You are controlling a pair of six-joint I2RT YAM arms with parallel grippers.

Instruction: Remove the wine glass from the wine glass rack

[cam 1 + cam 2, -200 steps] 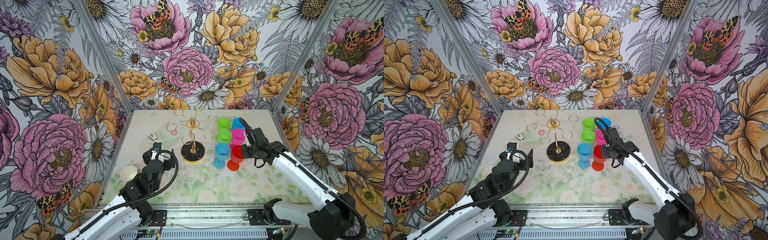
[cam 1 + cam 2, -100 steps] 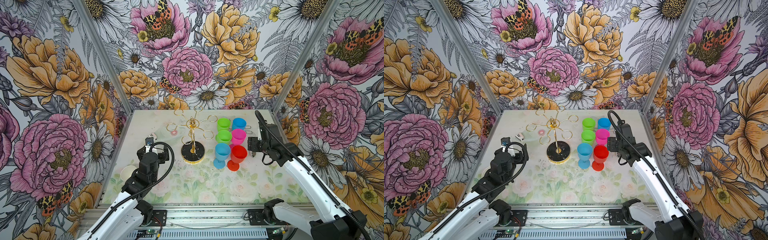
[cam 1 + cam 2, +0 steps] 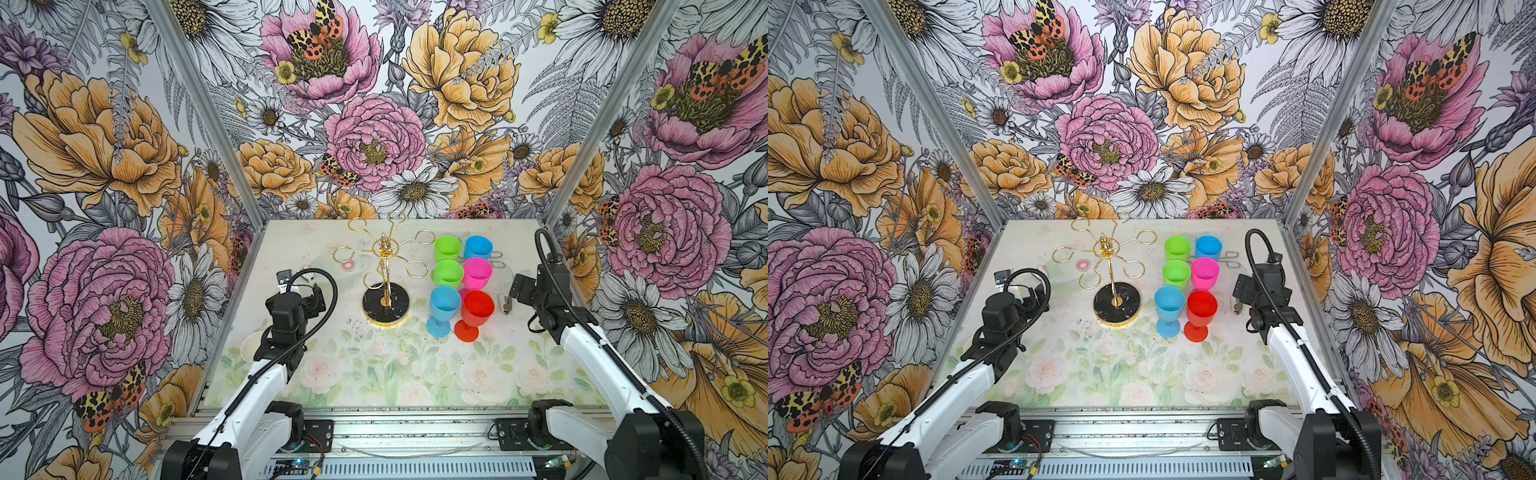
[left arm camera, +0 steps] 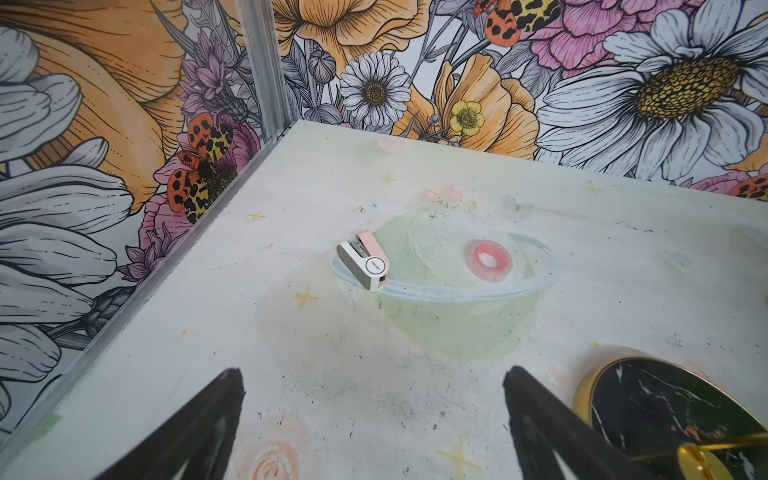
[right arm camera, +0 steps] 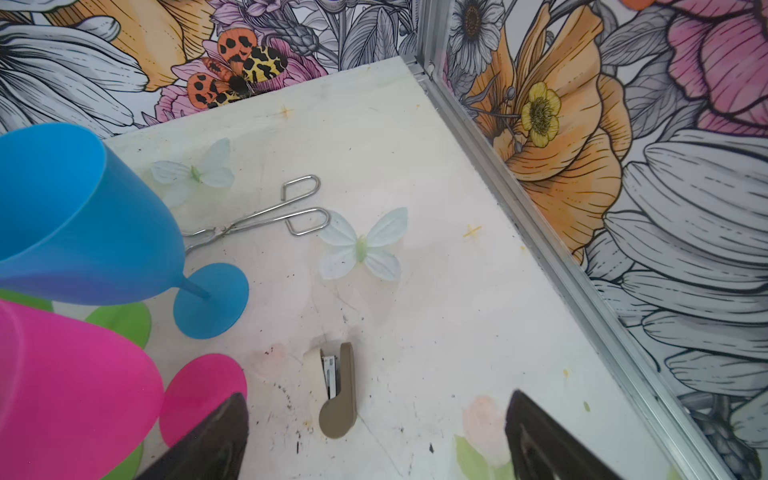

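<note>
Wine glass rack (image 3: 376, 302) upright | right arm (image 3: 582, 338) near red glass (image 3: 478, 308) | jaws wide

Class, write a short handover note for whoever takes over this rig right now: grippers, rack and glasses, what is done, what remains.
Left gripper: open, empty, over the table left of the wine glass rack.
Right gripper: open, empty, right of the wine glasses.
Rack: upright, all six loops bare.
Wine glasses: six, coloured, upright on the table, right of the rack.
Done: no glass hangs on the rack.
Left: apparently nothing to unhook; probably just pull the arms back.
</note>
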